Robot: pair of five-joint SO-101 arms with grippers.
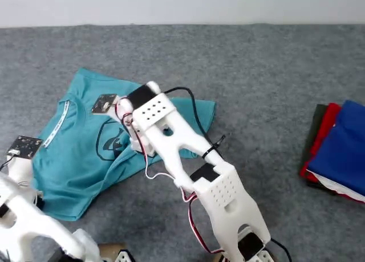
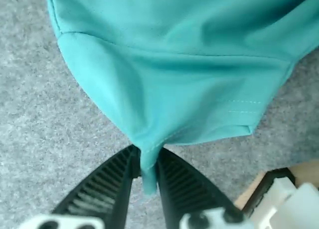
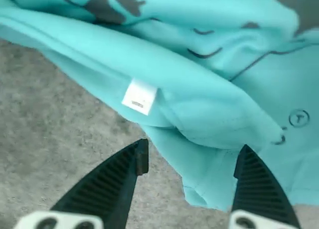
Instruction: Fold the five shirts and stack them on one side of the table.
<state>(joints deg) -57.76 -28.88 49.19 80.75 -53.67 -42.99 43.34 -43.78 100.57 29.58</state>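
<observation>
A teal shirt (image 1: 80, 159) with a dark chest print lies spread and partly rumpled on the left of the grey table. My left gripper (image 2: 146, 171) is shut on a pinch of its plain edge, which rises from the jaws; in the high view it sits at the shirt's near-left edge (image 1: 28, 174). My right gripper (image 3: 192, 159) is open just above a folded-over hem, near a small white label (image 3: 139, 97). From above, the right gripper (image 1: 132, 141) hangs over the middle of the shirt beside the print. A stack of folded shirts (image 1: 339, 151) lies at the right edge, blue on top.
The grey carpet-like table top (image 1: 256, 80) stretches between the teal shirt and the stack. The right arm (image 1: 222, 193) crosses from the near centre to the shirt. A pale wall runs along the far edge.
</observation>
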